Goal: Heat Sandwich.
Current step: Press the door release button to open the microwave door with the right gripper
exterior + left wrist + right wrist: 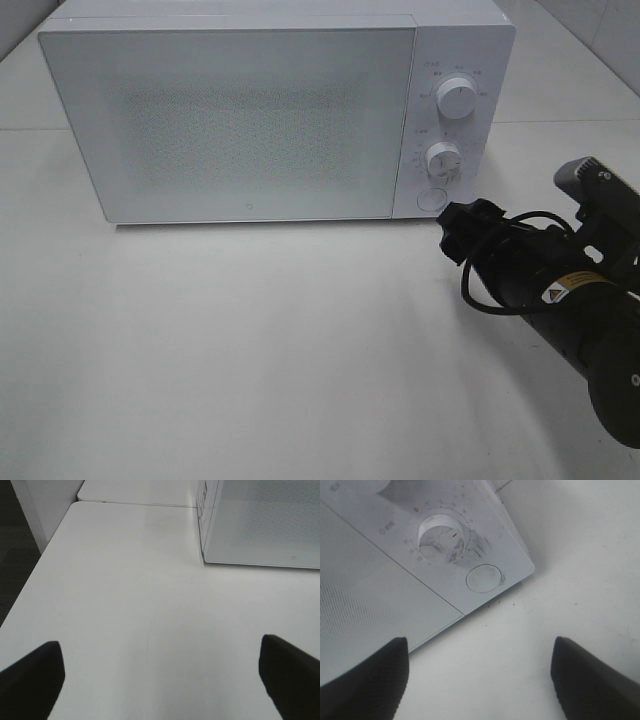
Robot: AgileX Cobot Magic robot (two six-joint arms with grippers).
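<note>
A white table [250,360] fills the scene under soft, even light. A second white table [135,490] butts against it. Beside them lies dark floor [12,565].

A white microwave [240,110] stands on a white table [250,350], its frosted, speckled door [230,120] shut; just beyond the tips of the right fingers [592,680] lies the lower corner of its control panel [485,150]; the round button [483,577] is nearest them; the lower dial [444,537], smudged grey with a red mark, sits just past it; the upper dial [459,100] is farther still; ahead of the left fingers [35,680] stretches white tabletop, with the microwave's other front corner well beyond them; past that, a seam meets a second tabletop [140,491]; dark floor [15,555] lies off the table's edge.
</note>
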